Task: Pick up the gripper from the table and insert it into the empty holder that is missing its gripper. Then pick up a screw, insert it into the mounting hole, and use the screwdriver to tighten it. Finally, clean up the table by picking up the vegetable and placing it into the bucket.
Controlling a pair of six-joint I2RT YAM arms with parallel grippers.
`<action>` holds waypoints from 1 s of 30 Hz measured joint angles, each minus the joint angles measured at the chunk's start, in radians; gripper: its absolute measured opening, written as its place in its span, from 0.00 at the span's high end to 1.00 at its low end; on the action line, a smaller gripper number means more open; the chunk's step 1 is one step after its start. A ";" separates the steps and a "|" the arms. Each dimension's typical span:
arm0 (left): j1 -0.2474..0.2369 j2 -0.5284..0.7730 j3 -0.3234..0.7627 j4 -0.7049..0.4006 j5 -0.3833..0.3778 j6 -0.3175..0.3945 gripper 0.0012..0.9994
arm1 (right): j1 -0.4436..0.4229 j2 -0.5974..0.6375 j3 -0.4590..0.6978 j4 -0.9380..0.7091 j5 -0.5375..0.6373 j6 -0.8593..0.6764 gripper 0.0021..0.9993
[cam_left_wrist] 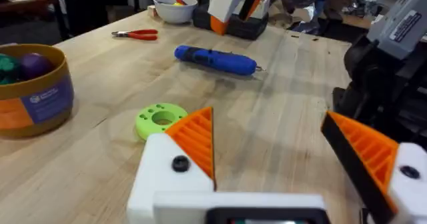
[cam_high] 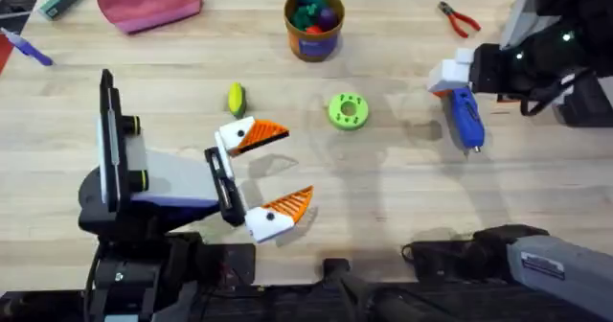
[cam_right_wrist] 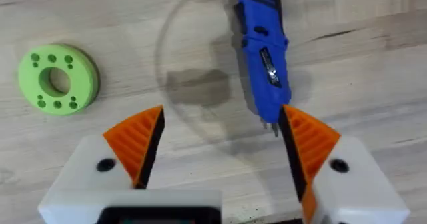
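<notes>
So the blue screwdriver point(cam_high: 465, 117) is lying flat on the bench point(cam_high: 402, 197), over on the right side, metal tip pointing toward the near edge. The right pincer point(cam_right_wrist: 217, 147) hovers right above it with its fingers spread wide, not touching; from the right wrist view the tip end sits just beside one orange pad point(cam_right_wrist: 308, 141). The left pincer point(cam_high: 280, 169) is out over the middle of the bench, also spread and pinching nothing. Both of its white mounts have their orange wedges on. The little yellow-and-green vegetable point(cam_high: 236, 99) sits on the wood just beyond the left pincer's far finger, well apart from the bucket point(cam_high: 313, 25) at the back, which already has some colourful toys in it. A green disc point(cam_high: 348, 111) lies between the vegetable and the screwdriver, and red pliers point(cam_high: 458, 18) are at the far right.
</notes>
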 joint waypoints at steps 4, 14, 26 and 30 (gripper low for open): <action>0.000 0.000 0.000 0.000 0.000 0.000 0.01 | 0.000 0.000 0.000 0.000 0.000 0.000 0.01; 0.000 0.000 0.000 0.002 -0.005 0.007 0.99 | 0.000 0.000 0.000 0.007 0.000 0.000 0.01; 0.000 0.000 0.000 0.003 -0.012 0.007 0.99 | -0.075 0.000 0.000 0.044 -0.022 -0.021 0.01; 0.000 0.000 0.000 0.003 -0.012 0.007 0.99 | -0.170 0.020 0.000 0.043 -0.069 -0.084 0.01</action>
